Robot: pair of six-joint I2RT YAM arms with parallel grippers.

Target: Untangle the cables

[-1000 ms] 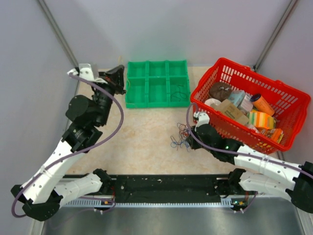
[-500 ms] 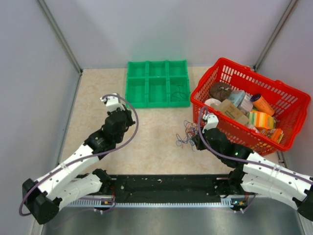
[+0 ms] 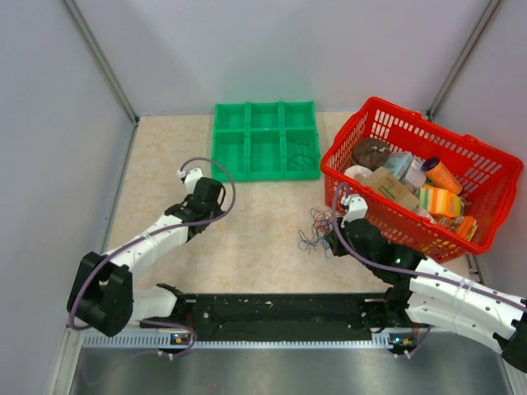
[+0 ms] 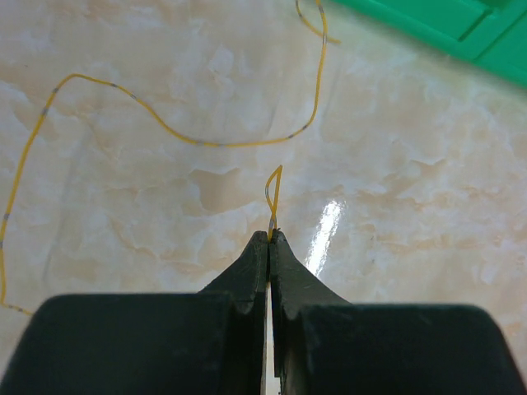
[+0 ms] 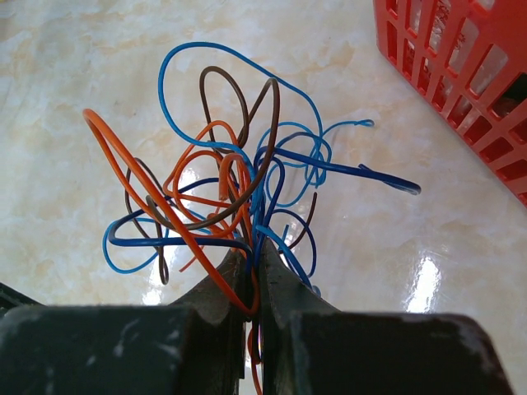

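1. Jaws first: the left jaws, on the left arm [image 3: 148, 239], are pressed tight together. They nip the bent end of a yellow strand [image 4: 206, 145], and the rest of it trails loose over the tabletop [image 4: 395, 189], up towards the green tray [image 4: 445, 25].
2. The right jaws, on the right arm [image 3: 436, 280], are closed too. They are clamped on the tangle [image 5: 247, 189] of blue, orange and brown wires, which stands up out of them near the red basket [image 5: 461, 74].
3. A second ago the left arm was reared up at the far left corner of the green tray. Since then it has swung down and nearer, and its jaws now sit low over the tabletop, left of centre.
4. The right arm has barely shifted, only nudging the tangle a touch closer to the red basket.
5. From above, the two arms' tips are well apart. I can see no wire bridging the gap, though the strands are too thin to be sure.
6. My reading is that the yellow strand is out of the bundle and is being laid down on its own. That would make one wire sorted, while the blue, orange and brown ones remain knotted.
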